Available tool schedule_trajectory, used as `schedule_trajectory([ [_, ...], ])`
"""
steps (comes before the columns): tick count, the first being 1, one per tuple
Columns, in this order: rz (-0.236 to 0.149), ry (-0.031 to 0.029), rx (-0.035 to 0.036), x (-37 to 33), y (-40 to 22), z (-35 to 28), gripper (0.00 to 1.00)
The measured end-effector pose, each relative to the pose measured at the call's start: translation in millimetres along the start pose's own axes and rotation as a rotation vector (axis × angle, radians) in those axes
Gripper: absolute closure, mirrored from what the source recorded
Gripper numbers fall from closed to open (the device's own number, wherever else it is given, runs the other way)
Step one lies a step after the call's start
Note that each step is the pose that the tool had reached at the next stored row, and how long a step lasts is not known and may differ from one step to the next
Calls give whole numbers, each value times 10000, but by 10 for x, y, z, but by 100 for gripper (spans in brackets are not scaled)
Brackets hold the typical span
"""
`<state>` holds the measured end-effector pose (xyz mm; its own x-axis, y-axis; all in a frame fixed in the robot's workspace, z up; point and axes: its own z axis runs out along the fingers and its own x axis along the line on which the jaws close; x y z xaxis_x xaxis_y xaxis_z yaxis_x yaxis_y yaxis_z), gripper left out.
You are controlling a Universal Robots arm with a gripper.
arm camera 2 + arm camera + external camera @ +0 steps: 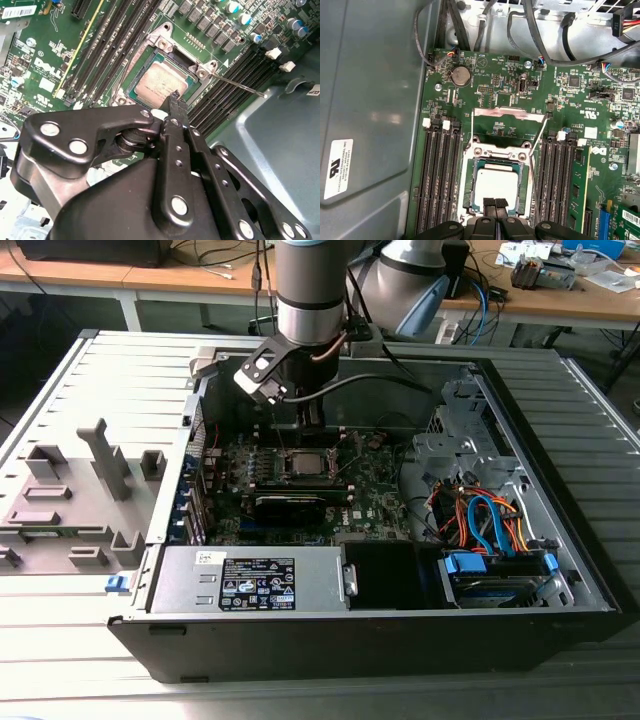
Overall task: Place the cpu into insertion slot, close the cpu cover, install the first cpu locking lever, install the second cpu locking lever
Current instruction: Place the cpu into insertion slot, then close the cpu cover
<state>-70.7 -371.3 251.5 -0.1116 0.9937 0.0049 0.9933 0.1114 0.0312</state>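
Down in the slot (475,186), the cpu (496,184) is already seated, cover (507,113) left flipped up; gripper (495,203) is pinched closed on nothing, parked at the cpu's edge.

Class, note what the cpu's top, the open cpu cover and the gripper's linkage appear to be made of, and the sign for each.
cpu: top looks like metal, matt silvery-grey, with a soft dull sheen.
cpu cover: seemingly thin sheet metal, bright silver, catching light along its edge.
gripper: black links, probably anodised or painted metal, semi-gloss with silver rivets; plastic cannot be ruled out.
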Motion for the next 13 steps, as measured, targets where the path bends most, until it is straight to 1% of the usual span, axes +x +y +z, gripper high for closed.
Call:
schedule_trajectory([
  [7, 0, -2, 1, 0, 0, -2, 89],
  [8, -1, -9, 3, -4, 0, -3, 89],
  [10, -2, -46, 7, -32, 5, -2, 89],
  [12, -1, -54, 10, -52, 24, -2, 89],
  [13, -1, -56, 19, -67, 50, -1, 89],
])
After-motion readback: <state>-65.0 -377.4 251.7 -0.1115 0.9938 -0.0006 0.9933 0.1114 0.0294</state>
